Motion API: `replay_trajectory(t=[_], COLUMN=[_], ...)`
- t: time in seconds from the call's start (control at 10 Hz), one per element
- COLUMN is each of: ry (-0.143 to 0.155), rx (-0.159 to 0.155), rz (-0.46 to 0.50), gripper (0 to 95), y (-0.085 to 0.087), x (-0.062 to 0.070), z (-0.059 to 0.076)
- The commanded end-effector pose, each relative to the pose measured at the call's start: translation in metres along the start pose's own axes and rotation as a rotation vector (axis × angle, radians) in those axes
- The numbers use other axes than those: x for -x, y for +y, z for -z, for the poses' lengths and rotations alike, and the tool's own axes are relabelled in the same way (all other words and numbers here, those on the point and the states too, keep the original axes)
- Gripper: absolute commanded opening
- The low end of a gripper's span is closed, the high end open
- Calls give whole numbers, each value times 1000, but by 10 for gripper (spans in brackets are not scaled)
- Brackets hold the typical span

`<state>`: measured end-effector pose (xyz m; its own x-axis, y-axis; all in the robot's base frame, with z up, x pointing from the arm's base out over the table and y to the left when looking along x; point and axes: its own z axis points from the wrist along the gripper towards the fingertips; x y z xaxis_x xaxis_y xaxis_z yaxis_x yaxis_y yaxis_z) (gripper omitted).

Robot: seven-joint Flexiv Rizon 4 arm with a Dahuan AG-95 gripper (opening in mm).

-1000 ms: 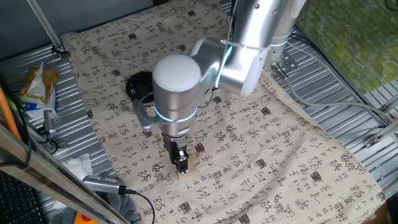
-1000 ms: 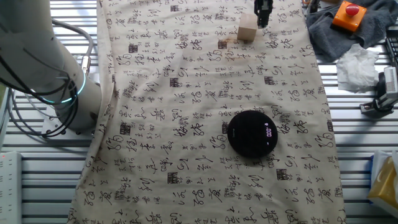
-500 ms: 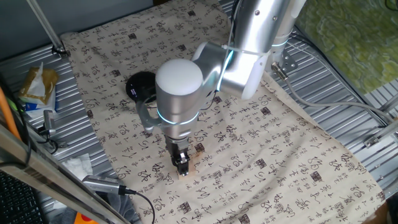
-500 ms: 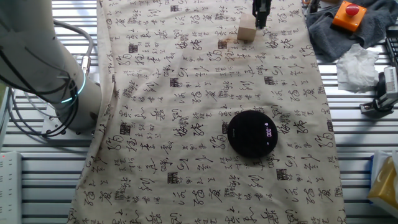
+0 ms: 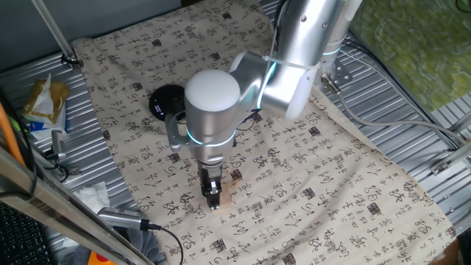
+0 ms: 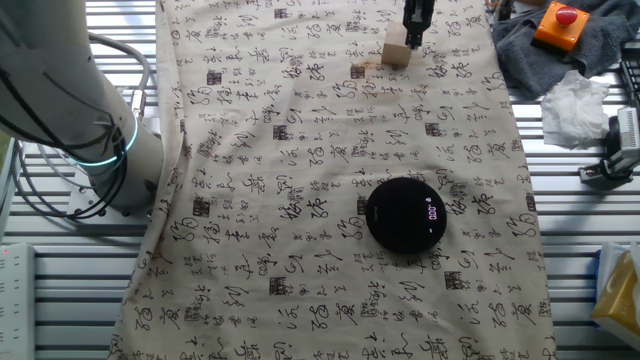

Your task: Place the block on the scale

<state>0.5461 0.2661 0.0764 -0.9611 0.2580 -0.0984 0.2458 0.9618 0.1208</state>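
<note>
One fixed view shows the big silver arm (image 5: 243,96) bent over the cloth (image 5: 331,184) with black writing on it. Its gripper (image 5: 213,193) points straight down, low to the cloth. The block (image 5: 227,191) peeks out just behind the dark fingers — only a small tan bit shows. The fingers may be around it, but from here I cannot tell if they are pinching it. The scale (image 5: 165,99) sits well apart, up the cloth, partly hidden by the arm.

The other fixed view looks from the far side. The block (image 6: 396,52) rests on the cloth near the top edge. The gripper (image 6: 415,22) comes down at its right side, touching or almost touching it. The scale (image 6: 405,214) lies flat lower down — its small screen glows.
</note>
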Motion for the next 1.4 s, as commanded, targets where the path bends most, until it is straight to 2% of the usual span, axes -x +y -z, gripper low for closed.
replay_trajectory(t=[0.1,0.7,1.4], ry=[6,42,38], rx=[-4,-24,-55], rz=[26,65,86], gripper=[760,760,760], y=[0,14,12], x=[0,-1,-7], z=[-4,-4,-20])
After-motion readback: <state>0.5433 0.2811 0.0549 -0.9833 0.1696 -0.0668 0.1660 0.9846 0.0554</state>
